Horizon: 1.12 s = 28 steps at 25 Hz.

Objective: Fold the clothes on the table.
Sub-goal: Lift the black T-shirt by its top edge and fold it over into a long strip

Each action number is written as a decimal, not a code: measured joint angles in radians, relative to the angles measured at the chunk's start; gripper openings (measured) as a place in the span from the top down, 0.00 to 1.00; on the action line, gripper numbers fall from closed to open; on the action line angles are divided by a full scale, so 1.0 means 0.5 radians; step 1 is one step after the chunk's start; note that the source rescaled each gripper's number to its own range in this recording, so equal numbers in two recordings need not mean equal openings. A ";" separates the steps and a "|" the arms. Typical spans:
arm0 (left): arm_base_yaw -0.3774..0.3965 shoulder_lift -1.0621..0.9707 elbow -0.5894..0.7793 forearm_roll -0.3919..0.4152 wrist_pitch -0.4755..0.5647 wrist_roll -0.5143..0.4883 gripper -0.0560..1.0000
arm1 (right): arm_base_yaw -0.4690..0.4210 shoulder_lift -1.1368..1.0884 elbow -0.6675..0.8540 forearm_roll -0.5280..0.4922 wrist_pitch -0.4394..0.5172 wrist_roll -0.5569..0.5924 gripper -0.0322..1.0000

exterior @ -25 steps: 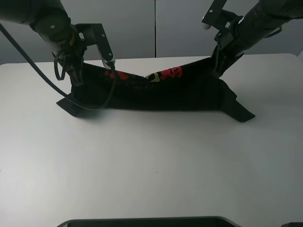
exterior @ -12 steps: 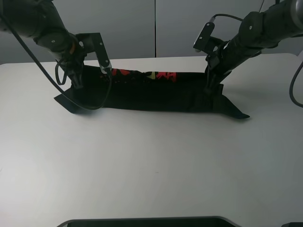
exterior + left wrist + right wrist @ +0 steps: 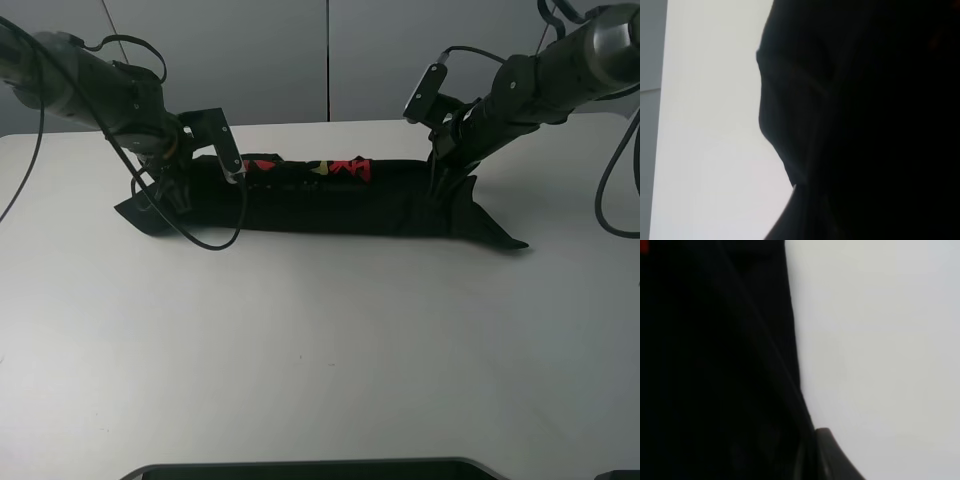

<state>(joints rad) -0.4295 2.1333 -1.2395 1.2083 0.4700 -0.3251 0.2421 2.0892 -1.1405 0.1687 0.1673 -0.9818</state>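
Black clothes [image 3: 340, 205] on table [image 3: 320, 340], between left end effector [image 3: 168, 192] and right end effector [image 3: 445, 178].

Left arm [image 3: 90, 75]: reaches in from far left corner of table [image 3: 320, 350], wrist bent steeply down. Left gripper [image 3: 170, 192]: low over table, jaws closed, pinching left end of shirt [image 3: 340, 205] (fingertips lost against black cloth). Right arm [image 3: 540, 75]: reaches in from far right corner, sloping down toward middle. Right gripper [image 3: 441, 183]: pointing down, jaws closed on right end of shirt. Both grippers near far edge, well apart, at about same height. Wrist views: fingers indistinguishable.
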 joint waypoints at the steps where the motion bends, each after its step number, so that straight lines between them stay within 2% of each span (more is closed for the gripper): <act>1: 0.000 0.009 0.000 0.048 -0.005 -0.075 0.94 | 0.000 0.019 0.000 0.000 -0.009 0.000 0.95; 3: 0.000 0.009 0.000 0.144 -0.008 -0.184 0.94 | 0.000 0.047 0.000 0.000 -0.035 0.004 0.95; 6: 0.000 0.009 0.000 0.238 -0.014 -0.242 0.94 | 0.000 0.064 0.000 0.000 -0.070 0.004 0.95; 11: 0.000 0.009 0.000 0.284 -0.101 -0.279 0.94 | 0.000 0.069 0.000 0.000 -0.119 0.055 0.93; 14: 0.000 0.009 0.000 0.275 -0.166 -0.292 0.89 | 0.000 0.073 0.000 0.000 -0.126 0.101 0.78; 16: 0.000 0.009 0.000 0.244 -0.193 -0.292 0.79 | 0.000 0.073 0.000 -0.003 -0.131 0.125 0.61; 18: 0.000 0.009 0.000 0.224 -0.193 -0.292 0.63 | 0.000 0.073 -0.004 -0.003 -0.148 0.145 0.42; 21: 0.000 0.009 0.000 0.225 -0.131 -0.292 0.45 | -0.004 0.069 -0.004 -0.003 -0.163 0.166 0.24; 24: 0.000 0.009 0.000 0.275 0.014 -0.292 0.38 | -0.003 0.032 -0.004 -0.003 -0.133 0.169 0.19; 28: 0.000 0.005 0.000 0.320 0.092 -0.321 0.38 | -0.003 -0.136 -0.004 -0.018 -0.110 0.161 0.19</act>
<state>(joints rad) -0.4295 2.1357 -1.2395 1.3685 0.5161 -0.4853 0.2405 2.0210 -1.1424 0.1594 0.1123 -0.9011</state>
